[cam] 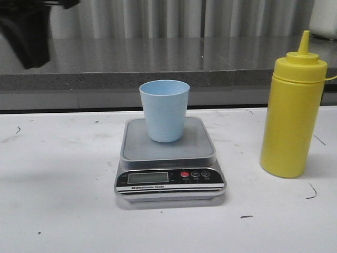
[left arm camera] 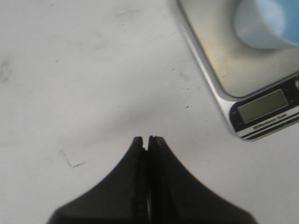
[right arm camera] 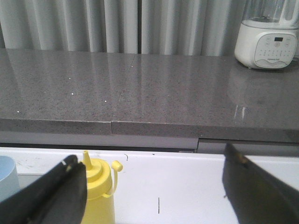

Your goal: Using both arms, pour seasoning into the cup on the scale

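Right claw gapes, seasoning seemingly beside one finger.

Blue cup on scale, yellow bottle beside

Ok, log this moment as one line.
cup on scale | bottle upright on table, untouched | left gripper shut, empty | right gripper open, empty

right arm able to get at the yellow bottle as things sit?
Probably yes. The right gripper is open, and the seasoning bottle stands upright on the table, apart from the scale and cup, nothing touching it.
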Motion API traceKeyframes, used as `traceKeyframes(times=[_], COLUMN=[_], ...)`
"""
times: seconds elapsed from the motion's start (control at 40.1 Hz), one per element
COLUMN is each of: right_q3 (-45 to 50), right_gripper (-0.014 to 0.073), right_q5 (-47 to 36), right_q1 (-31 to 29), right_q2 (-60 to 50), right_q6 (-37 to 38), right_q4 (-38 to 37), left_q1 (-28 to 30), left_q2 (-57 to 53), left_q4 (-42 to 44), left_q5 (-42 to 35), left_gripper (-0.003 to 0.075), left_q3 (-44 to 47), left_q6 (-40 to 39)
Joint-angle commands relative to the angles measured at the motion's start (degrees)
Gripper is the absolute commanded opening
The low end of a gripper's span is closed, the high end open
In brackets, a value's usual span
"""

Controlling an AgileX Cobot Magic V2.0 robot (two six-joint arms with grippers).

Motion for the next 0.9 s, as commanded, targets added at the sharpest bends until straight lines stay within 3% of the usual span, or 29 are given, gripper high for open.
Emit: traceKeyframes(times=[0.0, 0.224, 0.623, 0.873], right_q3=[-1.48, -1.48, -1.48, -1.48], right_gripper=[0.061, 0.061, 0.061, 0.061], right_q5=[-4.98, -4.93, -4.58, -4.58], right_q1=[-0.03, -0.03, -0.03, -0.03], right_q2=[0.82, 0.82, 0.82, 0.82], right_q6=[0.01, 0.01, 0.01, 0.01], right_q4=[0.28, 0.28, 0.28, 0.28], left_q1=[3.38, 10.32, 10.83, 10.83], left_q2=[-8.36, -22.78, -53.52, -66.04], left_q4=[-0.11, -0.48, -1.61, -1.61], left_q5=[-7.44, -22.64, -56.51, -62.97], left_gripper=[-0.002, -0.002, -0.002, -0.002], left_q3=[6.94, 24.36, 49.63, 56.67], left_q6=[-0.89, -1.88, -1.88, -1.88])
